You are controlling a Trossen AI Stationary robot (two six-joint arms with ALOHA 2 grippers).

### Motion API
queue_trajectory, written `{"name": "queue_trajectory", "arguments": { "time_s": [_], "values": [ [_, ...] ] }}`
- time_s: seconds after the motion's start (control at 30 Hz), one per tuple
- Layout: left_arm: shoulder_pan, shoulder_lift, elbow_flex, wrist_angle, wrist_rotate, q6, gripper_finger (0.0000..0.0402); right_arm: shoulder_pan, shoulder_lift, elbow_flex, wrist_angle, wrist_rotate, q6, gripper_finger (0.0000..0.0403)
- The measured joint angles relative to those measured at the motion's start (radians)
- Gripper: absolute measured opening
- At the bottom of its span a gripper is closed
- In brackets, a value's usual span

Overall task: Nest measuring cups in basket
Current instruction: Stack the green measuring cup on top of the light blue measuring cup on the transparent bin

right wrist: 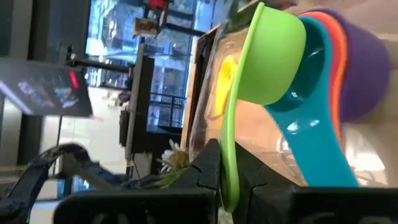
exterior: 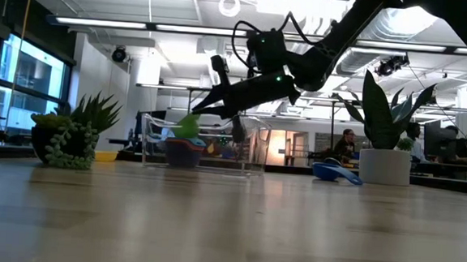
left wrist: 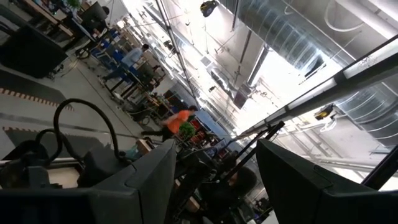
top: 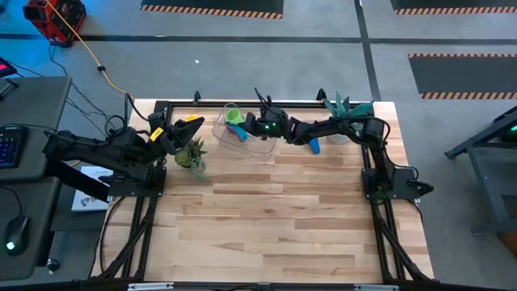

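Green measuring cup (right wrist: 270,62) pinched by its handle in right gripper (right wrist: 229,180), fingers clamped tight on the thin green stem; bowl poised over the stack inside the clear basket (top: 257,145). Same cup seen from above at the basket's left half (top: 234,118), right gripper (top: 252,127) reaching in from the right side. From table height, green bowl (exterior: 188,127) tilted just above the nested cups (exterior: 183,152), not yet seated.

Nested stack (right wrist: 329,93): teal-blue cup on top with handle pointing out, orange rim next, dark blue-purple outermost. Yellow shape (right wrist: 225,81) visible through the basket wall; cannot tell from the wrist view whether inside or beyond.

Blue cup (top: 314,146) lying on the wooden table (top: 275,218) right of the basket, beneath the right arm; also at (exterior: 335,171), near the white plant pot (exterior: 384,166).

Left gripper (top: 172,134) parked at table's left edge, fingers spread apart, gripping nothing, just beside a small potted plant (top: 192,153).
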Motion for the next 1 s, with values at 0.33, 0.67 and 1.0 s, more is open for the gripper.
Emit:
{"name": "queue_trajectory", "arguments": {
  "time_s": [0.33,0.67,1.0],
  "values": [
    [0.0,0.0,0.0,-0.001,0.0,0.001,0.0215,0.003,0.001,0.0,0.0,0.016,0.057,0.0027],
    [0.0,0.0,0.0,-0.001,0.0,0.001,0.0215,0.003,0.001,0.0,0.0,-0.001,0.06,0.0129],
    [0.0,0.0,0.0,-0.001,0.0,0.001,0.0215,0.004,-0.005,-0.001,-0.09,-0.026,0.104,0.0175]
  ]
}}
